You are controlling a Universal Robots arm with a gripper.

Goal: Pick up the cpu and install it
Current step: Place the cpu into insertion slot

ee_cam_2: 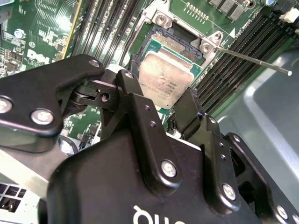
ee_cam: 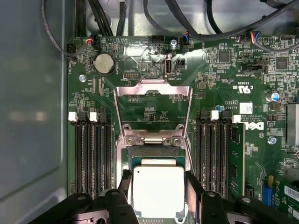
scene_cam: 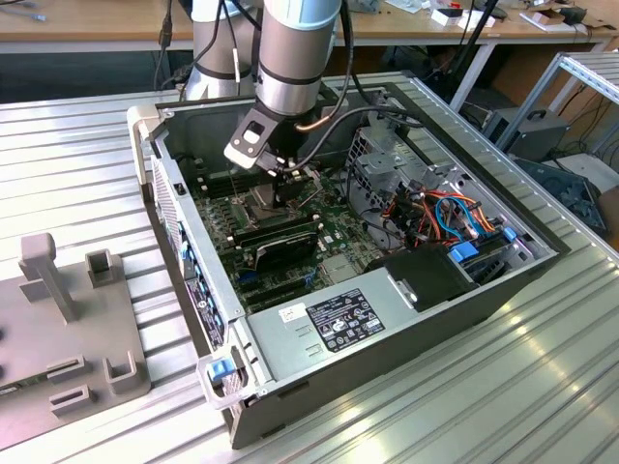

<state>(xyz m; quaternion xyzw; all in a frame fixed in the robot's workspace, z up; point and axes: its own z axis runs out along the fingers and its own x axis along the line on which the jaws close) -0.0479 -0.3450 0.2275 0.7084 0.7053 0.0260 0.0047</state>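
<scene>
The cpu (ee_cam: 159, 192) is seen in both wrist views as a thin, flat square with a dull grey metal top and a narrow green edge around it. It is judged to be light and fully stiff, but delicate. Its underside carries fine contacts, and the pins of the socket (ee_cam: 154, 151) are easily bent, so it should not be slid or pressed at an angle. The metal top is smooth and gives little grip. Hold is therefore best taken at two opposite side edges, with only a mild force, and the chip kept level.

This is how it is taken now. The tool (ee_cam_2: 159, 93) is set narrow around the chip: one of its fingers (ee_cam: 196, 193) is placed at each of two opposite edges. They appear to touch it, so the cpu is judged to be clamped between them. The cpu is located directly over the socket and covers most of it, while a strip of the pin field is left uncovered at the hinge side. Whether it is hanging just above the socket or is already resting in it cannot be told.

The socket frame (ee_cam: 154, 93) is opened and stands back from the socket, on its hinge side. On both flanks of the socket, memory slots (ee_cam: 91, 158) are lined up. A thin lever rod (ee_cam_2: 252, 60) is unlatched and points away from a corner of the socket. In the exterior view the tool is seen low inside the computer case (scene_cam: 184, 232), which lies open on the ribbed counter (scene_cam: 542, 387). A black expansion card (scene_cam: 276, 242) is mounted near the socket.
</scene>
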